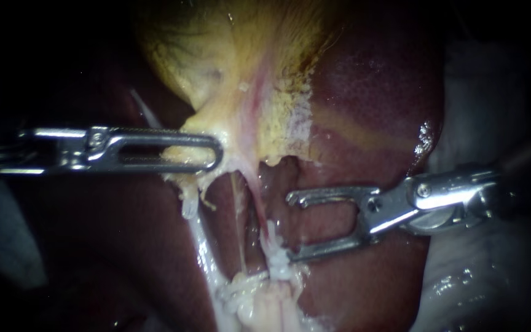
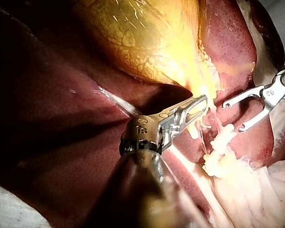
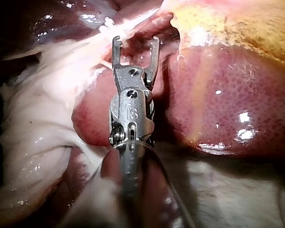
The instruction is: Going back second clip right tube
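Our left instrument, a slim steel shaft with slotted jaws, has those jaws pinched on the lower edge of the pale yellow, glistening gallbladder. From that edge the right tube, a thin pinkish strand, runs down over the dark red, mottled liver to a white, lumpy knot of tissue. Whether that knot hides a clip we cannot tell.

Our right instrument, a forked steel tip, has its jaws spread wide and holding nothing. Their tips sit just beside the right tube, which lies ahead of them and outside the gap. The lower jaw's tip appears to touch the white knot.
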You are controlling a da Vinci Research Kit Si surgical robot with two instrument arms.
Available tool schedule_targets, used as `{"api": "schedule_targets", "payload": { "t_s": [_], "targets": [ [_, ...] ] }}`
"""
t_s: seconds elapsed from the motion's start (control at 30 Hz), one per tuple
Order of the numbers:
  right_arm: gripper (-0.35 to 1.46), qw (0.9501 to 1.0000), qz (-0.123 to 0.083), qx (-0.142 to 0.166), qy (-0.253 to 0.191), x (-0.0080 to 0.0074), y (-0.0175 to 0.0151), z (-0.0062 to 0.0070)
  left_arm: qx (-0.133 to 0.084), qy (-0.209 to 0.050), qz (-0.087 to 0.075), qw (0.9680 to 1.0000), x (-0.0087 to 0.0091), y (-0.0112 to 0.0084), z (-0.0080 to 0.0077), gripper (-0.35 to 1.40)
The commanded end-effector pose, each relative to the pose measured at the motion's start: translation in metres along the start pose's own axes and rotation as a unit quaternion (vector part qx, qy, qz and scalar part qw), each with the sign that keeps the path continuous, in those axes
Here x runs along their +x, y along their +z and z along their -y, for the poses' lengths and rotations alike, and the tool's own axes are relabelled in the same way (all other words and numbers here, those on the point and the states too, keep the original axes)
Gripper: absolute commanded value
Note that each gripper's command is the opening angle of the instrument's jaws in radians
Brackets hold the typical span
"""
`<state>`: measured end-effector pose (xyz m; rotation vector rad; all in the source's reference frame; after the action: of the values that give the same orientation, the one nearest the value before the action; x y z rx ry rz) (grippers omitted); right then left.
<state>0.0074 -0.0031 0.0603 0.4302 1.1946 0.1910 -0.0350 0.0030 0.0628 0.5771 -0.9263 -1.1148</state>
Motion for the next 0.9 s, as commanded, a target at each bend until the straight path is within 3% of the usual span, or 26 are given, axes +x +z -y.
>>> {"api": "schedule_targets", "payload": {
  "t_s": [0.03, 0.27, 0.43, 0.7, 0.9],
  "targets": [
    [0.50, 1.0000, -0.004, -0.003, -0.005, 0.0005, -0.0004, -0.0003, 0.000, 0.000, 0.000, 1.0000, 0.0000, 0.0000, 0.0000, -0.35],
    [0.50, 0.9990, -0.021, -0.014, -0.037, 0.0034, -0.0036, -0.0011, 0.000, 0.000, 0.000, 1.0000, 0.0000, 0.0000, 0.0000, -0.35],
    [0.50, 0.9984, -0.020, -0.019, -0.049, 0.0045, -0.0056, -0.0013, 0.000, 0.000, 0.000, 1.0000, 0.0000, 0.0000, 0.0000, -0.35],
    [0.50, 0.9981, -0.020, -0.022, -0.055, 0.0047, -0.0069, -0.0015, -0.001, -0.002, 0.001, 1.0000, 0.0003, 0.0005, -0.0002, -0.35],
    [0.50, 0.9980, -0.021, -0.021, -0.055, 0.0045, -0.0071, -0.0014, 0.001, -0.006, 0.000, 1.0000, 0.0006, 0.0023, -0.0012, -0.35]
  ]
}}
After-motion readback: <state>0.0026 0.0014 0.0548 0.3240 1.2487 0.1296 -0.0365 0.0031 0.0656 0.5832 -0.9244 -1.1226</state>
